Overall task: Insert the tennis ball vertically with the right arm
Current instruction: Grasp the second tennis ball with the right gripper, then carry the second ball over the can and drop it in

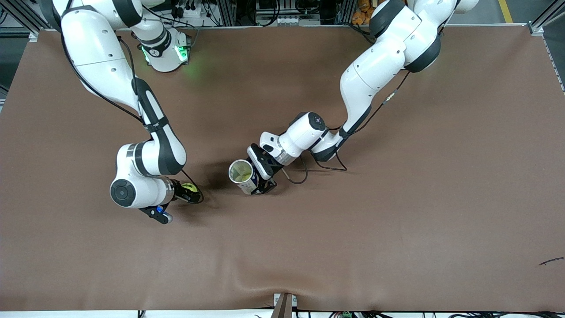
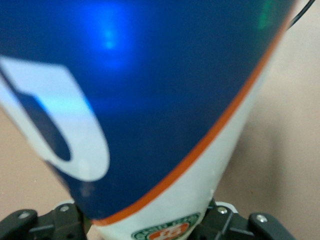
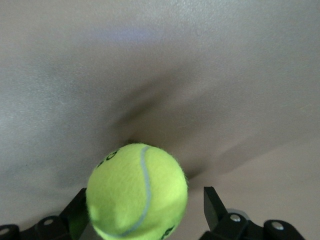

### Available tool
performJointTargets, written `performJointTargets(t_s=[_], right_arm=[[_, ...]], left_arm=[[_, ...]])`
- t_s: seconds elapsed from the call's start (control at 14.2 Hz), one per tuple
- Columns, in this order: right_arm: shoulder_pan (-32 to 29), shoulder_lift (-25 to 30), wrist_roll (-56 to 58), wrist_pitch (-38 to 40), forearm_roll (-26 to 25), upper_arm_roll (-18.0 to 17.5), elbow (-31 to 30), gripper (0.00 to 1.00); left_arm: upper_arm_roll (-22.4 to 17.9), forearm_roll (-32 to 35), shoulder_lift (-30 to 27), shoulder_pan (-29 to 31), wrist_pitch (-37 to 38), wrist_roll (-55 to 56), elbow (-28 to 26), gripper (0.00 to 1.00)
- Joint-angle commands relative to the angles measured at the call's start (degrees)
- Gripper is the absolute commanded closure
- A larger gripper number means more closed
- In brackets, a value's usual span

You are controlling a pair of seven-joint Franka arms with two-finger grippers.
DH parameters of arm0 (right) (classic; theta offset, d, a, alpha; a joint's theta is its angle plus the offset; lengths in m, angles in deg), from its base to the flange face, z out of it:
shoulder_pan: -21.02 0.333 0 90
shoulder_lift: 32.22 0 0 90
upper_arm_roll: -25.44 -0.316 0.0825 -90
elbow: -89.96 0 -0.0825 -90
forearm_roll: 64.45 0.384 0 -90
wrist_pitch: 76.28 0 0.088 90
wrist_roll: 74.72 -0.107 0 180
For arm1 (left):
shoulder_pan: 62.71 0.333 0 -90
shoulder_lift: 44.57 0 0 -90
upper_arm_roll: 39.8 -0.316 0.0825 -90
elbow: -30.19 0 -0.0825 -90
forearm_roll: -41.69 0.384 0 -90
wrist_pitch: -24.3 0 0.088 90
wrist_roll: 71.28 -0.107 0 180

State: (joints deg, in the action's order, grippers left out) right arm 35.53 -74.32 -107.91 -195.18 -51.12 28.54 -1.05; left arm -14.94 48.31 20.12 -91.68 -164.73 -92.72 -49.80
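A yellow-green tennis ball (image 3: 137, 192) lies on the brown table between the fingers of my right gripper (image 3: 145, 196). One finger touches it; the other finger (image 3: 212, 205) stands a little off it, so the gripper is open. In the front view the ball (image 1: 190, 187) shows just under the right gripper (image 1: 189, 192), toward the right arm's end of the table. My left gripper (image 1: 264, 173) is shut on a blue and white tube can (image 1: 244, 176) with an orange stripe, its open mouth turned upward. The can (image 2: 150, 100) fills the left wrist view, between the left gripper's (image 2: 145, 222) fingers.
The brown table mat (image 1: 397, 212) has a rumpled fold near its front edge. A black cable (image 1: 300, 176) loops on the table beside the left wrist. A small dark scrap (image 1: 551, 261) lies near the corner at the left arm's end.
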Motion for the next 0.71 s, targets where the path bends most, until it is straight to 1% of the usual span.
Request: performJointTargets(t_s=[0.0, 0.07, 0.14, 0.42, 0.64], right_arm=[[-0.09, 0.26, -0.30, -0.46, -0.93, -0.11, -0.30, 0.67], [-0.26, 0.44, -0.30, -0.46, -0.93, -0.11, -0.22, 0.76], [-0.53, 0.70, -0.30, -0.20, -0.93, -0.11, -0.22, 0.77], [-0.79, 3.95, -0.12, 3.40, -1.02, 0.06, 0.31, 0.78], [-1.05, 8.34, -0.12, 5.60, -1.20, 0.15, 0.40, 0.77]], left_arm=[[-0.43, -0.29, 0.26, -0.47, -0.90, -0.62, 0.53, 0.19], [-0.43, -0.29, 0.34, -0.47, -0.90, -0.62, 0.53, 0.19], [-0.43, -0.29, 0.34, -0.47, -0.90, -0.71, 0.53, 0.19], [-0.43, -0.29, 0.26, -0.47, -0.90, -0.71, 0.53, 0.19], [-0.43, -0.20, 0.26, -0.38, -0.90, -0.63, 0.53, 0.19]])
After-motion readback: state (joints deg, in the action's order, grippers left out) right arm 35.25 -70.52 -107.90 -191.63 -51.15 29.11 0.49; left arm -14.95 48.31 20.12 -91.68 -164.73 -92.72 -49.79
